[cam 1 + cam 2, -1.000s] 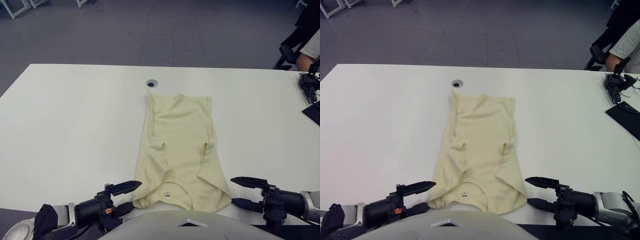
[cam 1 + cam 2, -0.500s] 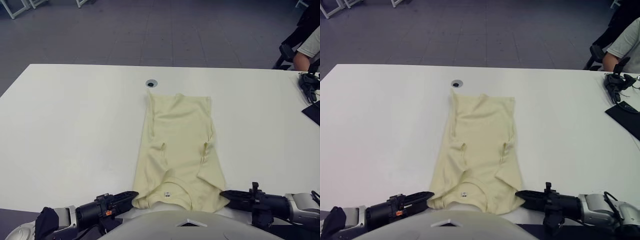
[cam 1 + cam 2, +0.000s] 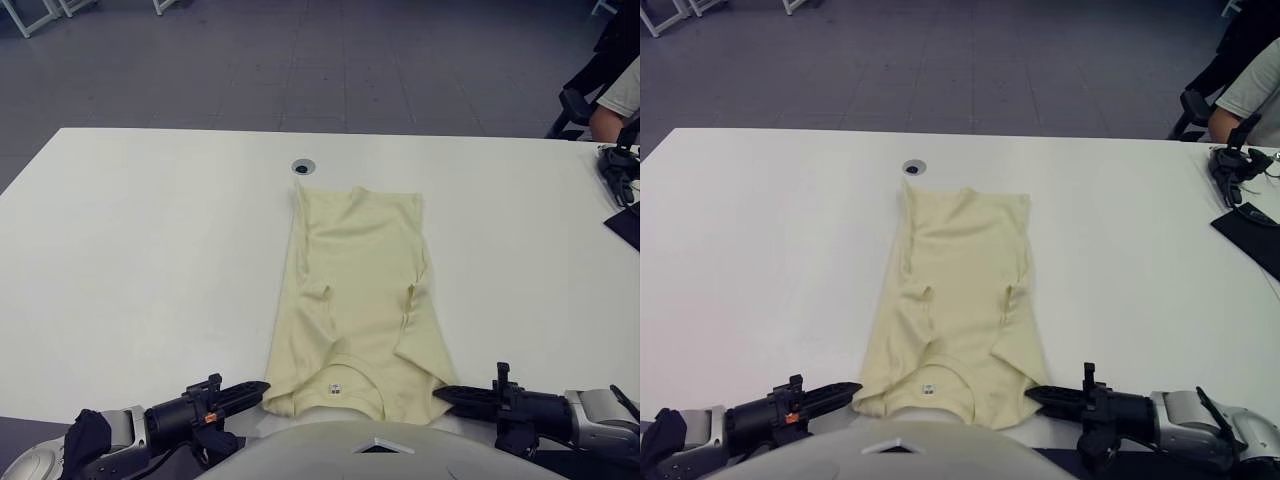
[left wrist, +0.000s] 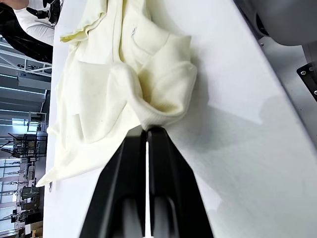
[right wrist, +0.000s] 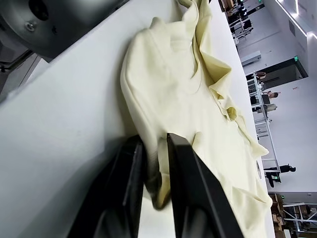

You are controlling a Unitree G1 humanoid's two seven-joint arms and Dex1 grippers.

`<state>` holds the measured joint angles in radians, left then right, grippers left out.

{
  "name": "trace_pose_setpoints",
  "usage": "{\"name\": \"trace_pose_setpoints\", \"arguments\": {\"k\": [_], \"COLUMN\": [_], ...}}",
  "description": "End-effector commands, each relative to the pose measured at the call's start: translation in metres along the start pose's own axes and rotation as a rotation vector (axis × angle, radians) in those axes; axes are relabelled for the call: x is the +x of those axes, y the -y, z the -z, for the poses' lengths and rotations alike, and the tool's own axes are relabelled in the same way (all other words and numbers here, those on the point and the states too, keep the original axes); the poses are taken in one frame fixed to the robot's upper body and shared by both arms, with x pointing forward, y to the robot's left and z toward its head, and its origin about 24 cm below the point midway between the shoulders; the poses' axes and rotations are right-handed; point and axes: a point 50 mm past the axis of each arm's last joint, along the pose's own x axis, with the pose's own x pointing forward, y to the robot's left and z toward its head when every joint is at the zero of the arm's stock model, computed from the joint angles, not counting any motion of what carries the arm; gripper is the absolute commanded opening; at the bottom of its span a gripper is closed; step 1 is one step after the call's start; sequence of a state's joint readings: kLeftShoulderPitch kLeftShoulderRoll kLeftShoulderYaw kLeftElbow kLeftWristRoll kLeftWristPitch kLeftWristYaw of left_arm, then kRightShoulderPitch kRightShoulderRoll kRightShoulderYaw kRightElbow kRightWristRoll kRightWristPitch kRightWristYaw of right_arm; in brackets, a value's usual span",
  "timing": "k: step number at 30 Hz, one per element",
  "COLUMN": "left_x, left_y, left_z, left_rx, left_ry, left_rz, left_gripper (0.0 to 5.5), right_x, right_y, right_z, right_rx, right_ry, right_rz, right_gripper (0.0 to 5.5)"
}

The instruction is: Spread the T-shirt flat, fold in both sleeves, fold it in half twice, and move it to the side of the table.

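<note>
T-shirt (image 3: 355, 290), pale yellow, lies long and narrow in the middle of the big white table (image 3: 130, 250), sleeves folded in, neck at the near edge. The left gripper (image 3: 252, 389) pinches its near left corner, fingers tight together. The right gripper (image 3: 445, 395) pinches the near right corner. A small round hole (image 3: 303, 167) sits just past the shirt's far end.

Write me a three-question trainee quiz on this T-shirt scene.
1. True or false: the T-shirt has both sleeves folded in.
2. Which end lies nearest the robot? A collar, B bottom hem, C a side edge.
3. Fill in: the right gripper has its jaws closed on the ____.
Key: 1 true; 2 A; 3 T-shirt.
</note>
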<state>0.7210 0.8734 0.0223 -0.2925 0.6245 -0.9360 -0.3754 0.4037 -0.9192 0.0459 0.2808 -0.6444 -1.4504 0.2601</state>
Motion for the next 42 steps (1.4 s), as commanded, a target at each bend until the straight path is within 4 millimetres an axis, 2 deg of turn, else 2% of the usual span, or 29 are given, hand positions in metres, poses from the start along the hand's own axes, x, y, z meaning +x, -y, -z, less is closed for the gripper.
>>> {"name": "trace_pose_setpoints", "arguments": {"k": [1,4,9,13,21,26,29,32,34,36,39,42], "left_x": [0.001,0.001,0.0,0.001,0.002,0.002,0.002,-0.006,-0.013,-0.019,-0.024,-0.031], "left_y": [0.008,0.009,0.01,0.01,0.013,0.014,0.02,0.016,0.006,-0.015,-0.059,-0.081], "left_z": [0.0,0.001,0.002,0.003,0.004,0.005,-0.005,-0.007,-0.005,-0.004,-0.009,-0.016], "left_rx": [-0.021,-0.023,-0.03,-0.033,-0.046,-0.069,-0.145,-0.34,-0.497,-0.714,-0.947,-1.04], "left_ry": [-0.013,-0.014,-0.018,-0.02,-0.022,-0.029,-0.049,-0.088,-0.125,-0.129,-0.021,0.043], "left_rz": [0.029,0.027,0.027,0.022,0.016,0.01,-0.003,0.023,0.048,0.035,0.015,0.099], "left_gripper": [0.0,0.0,0.0,0.0,0.0,0.0,0.0,0.0,0.0,0.0,0.0,0.0], "right_x": [-0.005,-0.012,-0.02,-0.02,-0.019,-0.022,-0.022,-0.024,-0.028,-0.033,-0.031,-0.023], "right_y": [0.003,0.004,-0.008,-0.016,-0.032,-0.041,-0.036,-0.035,-0.031,-0.027,0.0,0.033], "right_z": [0.0,0.005,0.013,0.017,0.017,0.02,0.032,0.034,0.036,0.039,0.028,0.017], "right_rx": [-0.013,-0.015,0.009,0.026,0.06,0.068,0.066,0.092,0.134,0.236,0.371,0.669], "right_ry": [-0.018,-0.05,-0.108,-0.128,-0.125,-0.144,-0.141,-0.132,-0.139,-0.149,-0.17,-0.187], "right_rz": [0.006,0.035,0.001,-0.016,-0.051,-0.073,-0.093,-0.076,-0.034,-0.001,0.091,0.128], "right_gripper": [1.51,1.99,2.72,3.29,1.62,0.82,0.55,0.29,0.12,0.01,0.01,0.01]}}
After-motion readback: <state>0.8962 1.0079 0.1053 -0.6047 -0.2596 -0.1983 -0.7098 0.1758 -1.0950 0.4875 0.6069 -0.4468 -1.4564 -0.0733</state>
